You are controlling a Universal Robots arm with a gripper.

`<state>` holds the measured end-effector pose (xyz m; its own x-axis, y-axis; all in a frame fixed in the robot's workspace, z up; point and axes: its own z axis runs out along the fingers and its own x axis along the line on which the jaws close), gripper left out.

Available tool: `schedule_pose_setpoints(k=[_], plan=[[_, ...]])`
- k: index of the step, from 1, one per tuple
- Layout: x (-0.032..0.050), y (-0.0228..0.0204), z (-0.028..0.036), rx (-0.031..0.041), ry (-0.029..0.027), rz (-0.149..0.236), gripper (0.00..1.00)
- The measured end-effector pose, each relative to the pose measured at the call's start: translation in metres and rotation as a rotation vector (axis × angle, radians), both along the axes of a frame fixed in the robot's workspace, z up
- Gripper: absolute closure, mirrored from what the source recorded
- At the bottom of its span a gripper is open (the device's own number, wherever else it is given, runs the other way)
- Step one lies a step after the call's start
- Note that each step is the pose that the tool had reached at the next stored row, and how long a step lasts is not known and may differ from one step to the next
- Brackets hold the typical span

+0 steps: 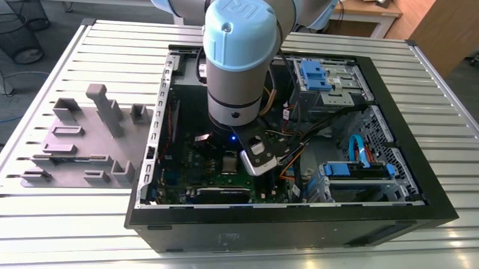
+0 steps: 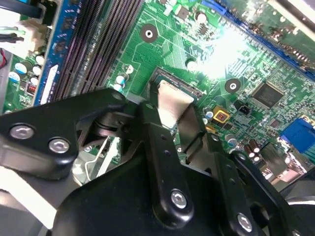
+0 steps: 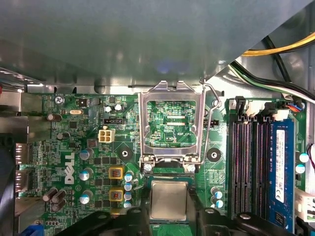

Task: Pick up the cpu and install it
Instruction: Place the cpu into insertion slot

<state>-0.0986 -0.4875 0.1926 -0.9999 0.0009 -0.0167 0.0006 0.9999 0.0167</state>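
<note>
The cpu (image 3: 169, 199), a small square chip with a silver-grey top, sits between my gripper's (image 3: 169, 209) two black fingers (image 3: 140, 216), which flank it closely. It is low over the socket on the green motherboard (image 3: 88, 147). The hinged silver socket frame (image 3: 145, 123) stands swung open just beyond the chip. In the second wrist view the cpu (image 2: 172, 101) shows as a pale square between the fingers (image 2: 150, 130) of the gripper (image 2: 173, 118). In the exterior view my arm (image 1: 235, 67) reaches down into the open computer case (image 1: 419, 168).
Dark memory slots (image 3: 251, 162) run beside the socket. Cable bundles (image 1: 299, 140) and blue drive bays (image 1: 322, 75) fill the case on the exterior view's right. Matte grey fixture blocks (image 1: 82, 140) stand on the slatted table at the exterior view's left.
</note>
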Motion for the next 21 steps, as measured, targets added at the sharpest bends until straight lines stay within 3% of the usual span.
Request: schedule_pose_setpoints(k=[2,21], plan=[[0.0000,0.0000,0.0002,0.0003,-0.0001,0.000,0.62],[0.0000,0.0001,0.0017,0.0004,-0.0002,0.000,0.65]])
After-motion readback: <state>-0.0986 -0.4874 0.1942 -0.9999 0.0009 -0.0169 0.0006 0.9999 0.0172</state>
